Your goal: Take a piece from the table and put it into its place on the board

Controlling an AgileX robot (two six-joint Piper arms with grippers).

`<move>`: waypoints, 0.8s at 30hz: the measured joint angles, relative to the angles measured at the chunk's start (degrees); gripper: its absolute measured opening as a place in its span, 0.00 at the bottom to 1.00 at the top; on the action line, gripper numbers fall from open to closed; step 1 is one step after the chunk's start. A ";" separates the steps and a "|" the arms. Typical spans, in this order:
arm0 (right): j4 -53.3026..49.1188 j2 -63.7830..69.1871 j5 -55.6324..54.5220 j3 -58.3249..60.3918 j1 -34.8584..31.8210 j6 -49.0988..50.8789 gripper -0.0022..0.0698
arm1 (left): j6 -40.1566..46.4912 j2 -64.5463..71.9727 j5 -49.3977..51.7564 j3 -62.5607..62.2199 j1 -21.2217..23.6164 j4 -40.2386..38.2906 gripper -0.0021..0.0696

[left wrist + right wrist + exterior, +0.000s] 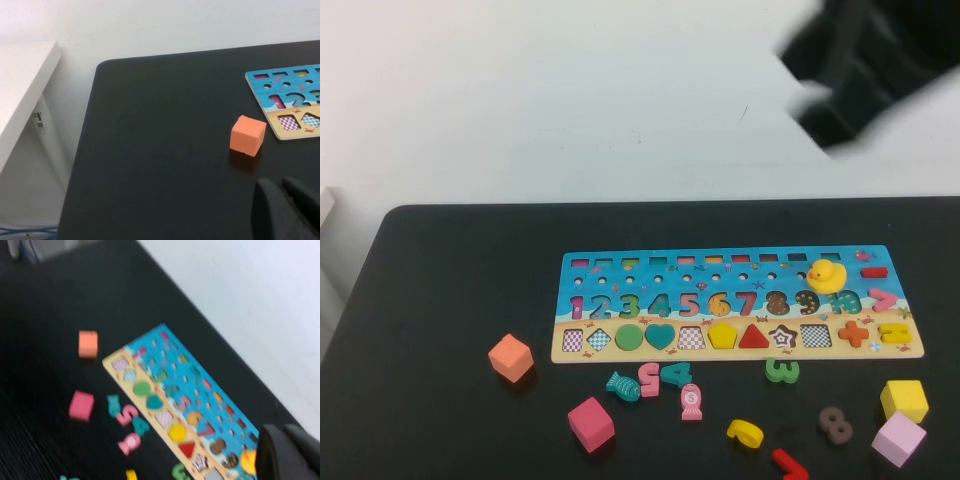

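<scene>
The yellow pentagon piece (723, 334) sits flat in its slot in the tan lower strip of the board (620, 262), between a checkered empty slot on one side and the red triangle (753, 337) on the other. From my right wrist I see the same piece (176, 432) seated in the strip, with the triangle (187, 449) next to it.

My right gripper (290, 452) is raised well above the table and off toward the far right end of the board, well apart from the piece; its fingers are pressed together with nothing between them. In the high view that arm shows only as a dark blur (865, 70) at the upper right, against the white wall.

My left gripper (285, 210) is held well above the height of the table (160, 150) top, out of the high view, away from the orange cube (247, 135) and the board. It is far from the piece, and its fingers are closed.

A yellow duck (826, 275) rests on the blue part of the board. Loose numbers and cubes lie on the table in front of the board, among them a pink cube (591, 423) and a yellow cube (904, 399).
</scene>
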 joint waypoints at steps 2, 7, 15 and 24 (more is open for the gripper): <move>-0.60 -3.88 -2.68 5.87 -0.13 0.00 0.06 | 0.00 0.00 0.00 0.00 0.00 0.00 0.03; -0.37 -14.35 -16.25 22.01 -4.80 0.00 0.06 | 0.00 0.00 0.07 0.00 0.00 0.00 0.03; 2.47 -31.80 -42.17 50.50 -22.89 0.00 0.06 | 0.00 0.00 0.07 0.00 0.00 0.00 0.03; 5.43 -56.66 -57.67 77.76 -42.92 0.00 0.06 | 0.00 0.00 0.07 0.00 0.00 0.00 0.03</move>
